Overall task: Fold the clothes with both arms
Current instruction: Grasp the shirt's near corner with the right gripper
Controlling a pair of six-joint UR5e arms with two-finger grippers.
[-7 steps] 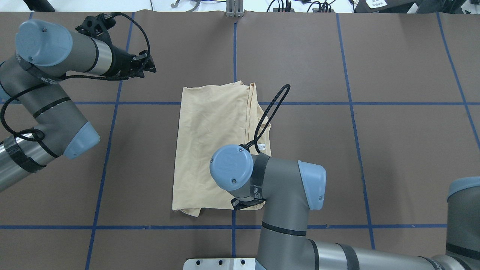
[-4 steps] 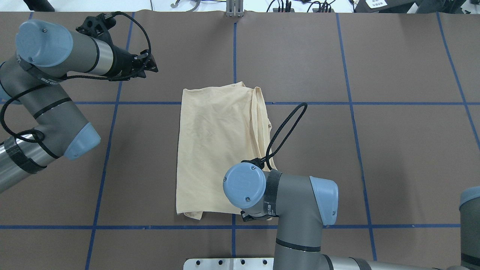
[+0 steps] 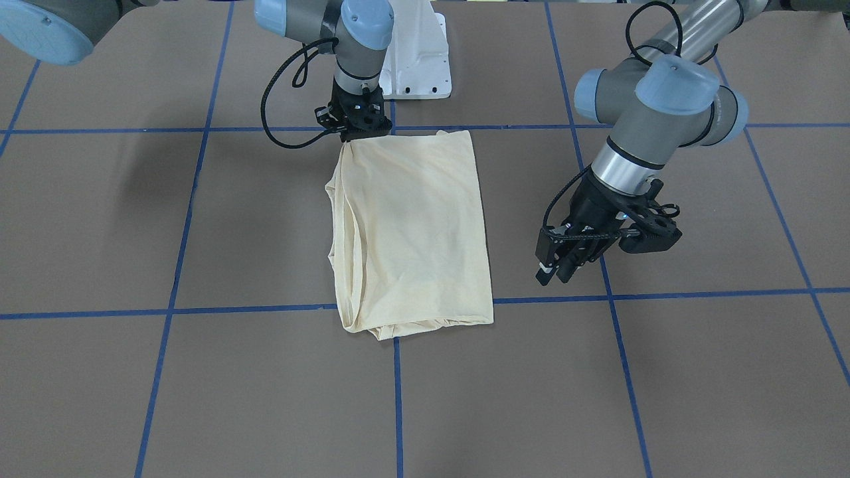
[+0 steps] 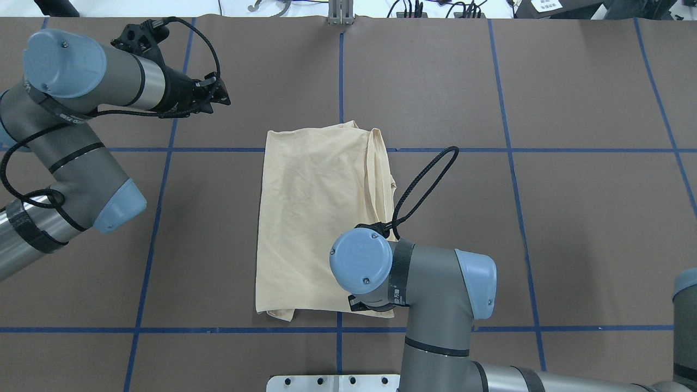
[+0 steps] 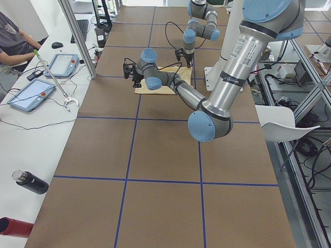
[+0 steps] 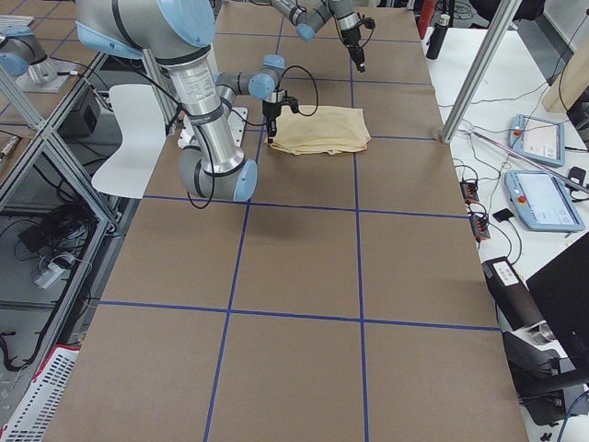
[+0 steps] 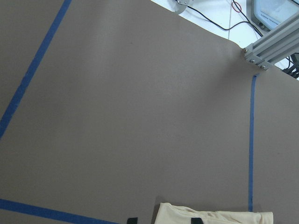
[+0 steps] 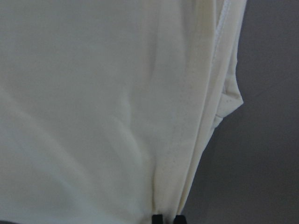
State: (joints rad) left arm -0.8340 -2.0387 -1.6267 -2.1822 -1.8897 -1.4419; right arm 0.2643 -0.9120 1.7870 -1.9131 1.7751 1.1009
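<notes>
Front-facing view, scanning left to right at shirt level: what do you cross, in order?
tape line → shirt → left gripper. The right gripper is left out because it sits on the shirt's corner.

The folded T-shirt (image 4: 316, 218) is lying at the centre of the table (image 4: 572, 218), with bare brown surface opening wide around it; the right arm (image 4: 435, 283) is hanging over the shirt's near right corner, its black cable loop (image 4: 430, 174) arching beside the right edge; the left gripper (image 4: 222, 98) is hovering well off the far left corner; an aluminium post (image 4: 340, 13) is standing at the far edge.
</notes>
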